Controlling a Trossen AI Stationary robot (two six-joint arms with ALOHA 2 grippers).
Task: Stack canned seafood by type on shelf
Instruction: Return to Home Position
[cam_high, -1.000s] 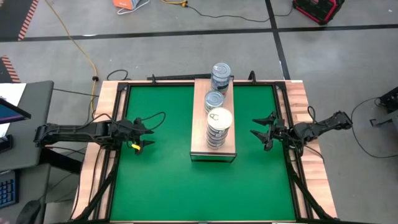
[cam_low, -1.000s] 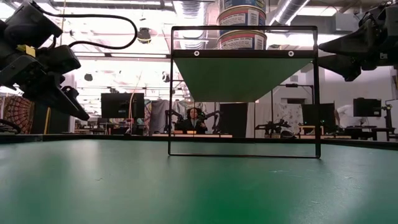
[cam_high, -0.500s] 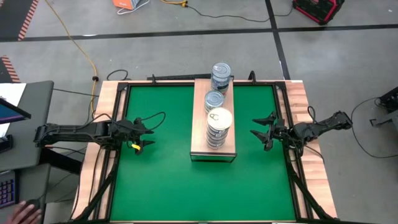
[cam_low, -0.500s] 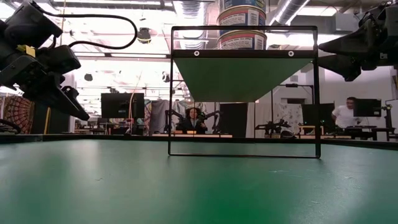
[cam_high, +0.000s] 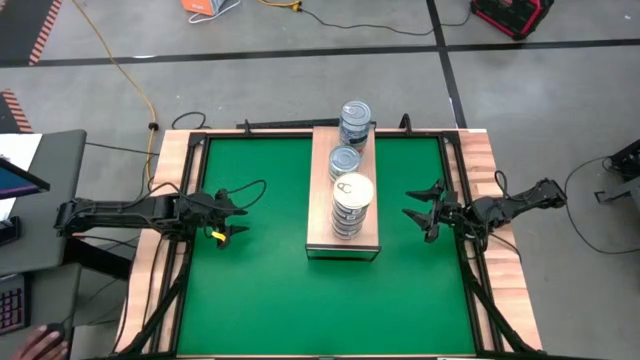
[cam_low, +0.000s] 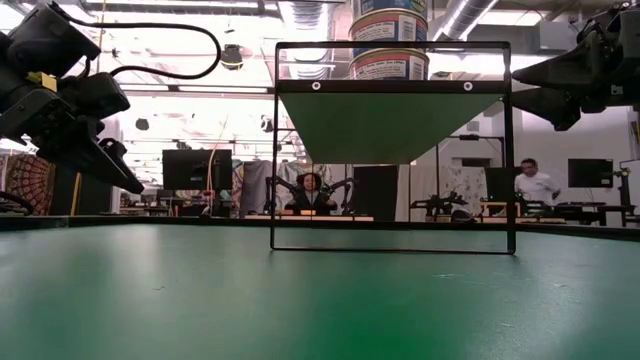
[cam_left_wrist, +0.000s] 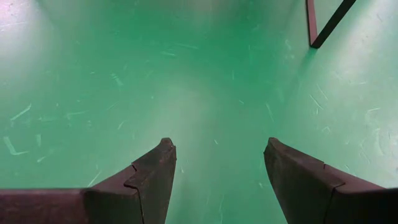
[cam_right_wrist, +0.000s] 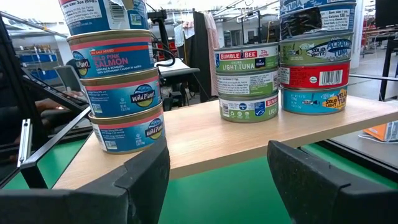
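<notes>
Surface: scuffed green mat (cam_high: 260, 270) inside a light wooden border (cam_high: 165, 160).
Room: grey floor (cam_high: 250, 80) with black tape lines and a yellow cable (cam_high: 147, 100) running towards the surface's far left corner. The low view looks into an open lab with monitors. One seated person (cam_low: 312, 190) is at centre back and a standing person in a white shirt (cam_low: 535, 185) is at right.

The shelf, a long light-wood block (cam_high: 318, 200), sits mid-surface and runs front to back on a thin black frame (cam_low: 272, 150). All the canned seafood (cam_high: 352, 195), small flat round tins, is on its plank top in three stacks in a row.
Right wrist view of the stacks:
- salmon stack (cam_right_wrist: 121, 93): blue-and-pink labels, the tallest, with its top out of shot
- light tuna stack (cam_right_wrist: 249, 81): green labels, three tins
- blue tuna stack (cam_right_wrist: 317, 62): blue labels with one red-banded and one green tin

The stacks stand apart from each other and upright. No tins are on the mat.

The left gripper (cam_high: 228, 215) hangs over the mat's left edge, pointing at the shelf and well apart from it. Its fingers are spread partway with only mat between them, and it holds nothing.
The right gripper (cam_high: 418, 212) hangs over the mat's right edge, facing the shelf's long side, near it but not touching. Its fingers are also spread, and it holds nothing.
The shelf lies between the two grippers.
</notes>
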